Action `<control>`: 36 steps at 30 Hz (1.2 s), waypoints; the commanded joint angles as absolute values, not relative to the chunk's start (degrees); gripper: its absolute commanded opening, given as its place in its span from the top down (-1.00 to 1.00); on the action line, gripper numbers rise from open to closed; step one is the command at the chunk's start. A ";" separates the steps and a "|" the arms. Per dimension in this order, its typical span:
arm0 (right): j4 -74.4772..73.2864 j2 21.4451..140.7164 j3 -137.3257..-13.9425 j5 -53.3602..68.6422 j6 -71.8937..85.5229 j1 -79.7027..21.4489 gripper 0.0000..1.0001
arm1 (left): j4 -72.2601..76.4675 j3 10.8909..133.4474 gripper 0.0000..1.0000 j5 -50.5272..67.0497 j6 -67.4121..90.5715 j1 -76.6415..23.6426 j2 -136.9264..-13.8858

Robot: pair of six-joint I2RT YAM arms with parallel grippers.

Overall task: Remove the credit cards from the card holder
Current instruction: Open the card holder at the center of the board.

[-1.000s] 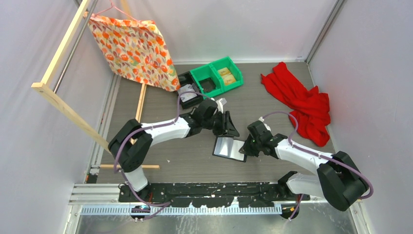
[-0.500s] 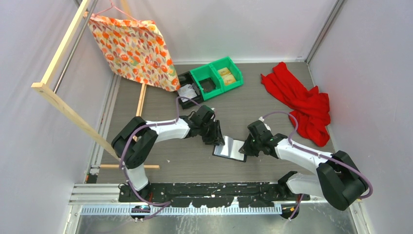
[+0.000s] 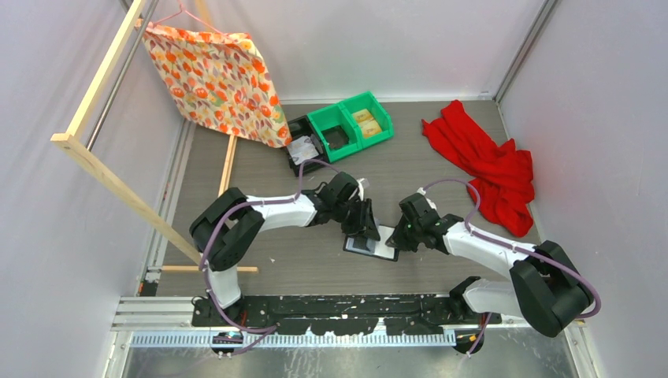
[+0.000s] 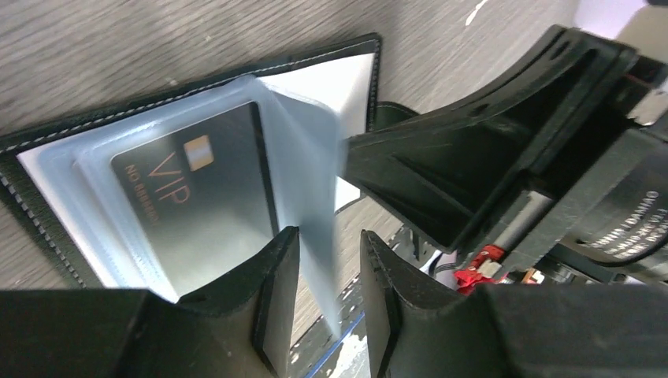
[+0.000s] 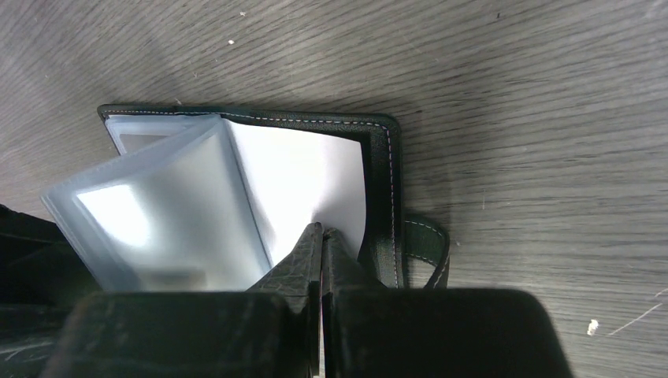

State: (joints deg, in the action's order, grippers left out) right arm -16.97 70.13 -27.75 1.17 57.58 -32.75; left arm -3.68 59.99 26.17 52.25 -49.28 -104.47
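Note:
The black card holder lies open on the table between both grippers. In the left wrist view its white lining and clear sleeves show, and a dark credit card marked VIP sits inside one sleeve. One sleeve leaf stands up between the fingers of my left gripper, which is open, with a gap on the leaf's right side. My right gripper is shut, its tips pressing down on the white right half of the card holder beside the fanned sleeves. From above, the left gripper and right gripper almost meet.
At the back stand a green two-part bin and a black bin. A red cloth lies at the back right. A floral cloth hangs on a wooden frame at the left.
My left gripper has come down and forward onto the card holder, so a sleeve leaf now stands between its fingers. The right gripper has stayed pressed on the holder.

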 commanded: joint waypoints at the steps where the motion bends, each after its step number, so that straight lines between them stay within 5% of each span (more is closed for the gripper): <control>1: -20.01 70.39 -26.94 -3.37 56.34 -32.27 0.99 | 3.05 61.25 0.30 30.03 54.34 -49.22 -104.97; 11: -24.08 66.09 -28.16 -3.91 52.79 -30.57 0.99 | 4.28 61.26 0.46 30.88 54.46 -49.57 -105.51; 17: -23.95 65.47 -28.73 -2.47 52.73 -30.39 0.99 | 4.83 61.73 0.98 31.34 54.83 -49.70 -106.92; 25: -25.28 64.21 -29.89 -2.50 52.62 -30.20 0.97 | 3.87 65.09 0.99 31.30 54.70 -51.51 -109.59; 31: -29.22 59.45 -31.89 -4.04 53.08 -29.43 0.65 | 0.20 67.31 0.99 29.41 53.24 -51.94 -111.43; 36: -30.60 56.12 -33.29 -5.26 53.83 -29.10 0.60 | -1.45 68.47 0.76 29.55 53.02 -52.48 -112.69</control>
State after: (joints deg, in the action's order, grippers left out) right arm -28.95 58.50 -30.35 -3.01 53.36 -29.47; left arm 0.34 66.32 29.74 54.39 -51.86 -111.70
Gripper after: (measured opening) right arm 0.200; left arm 0.084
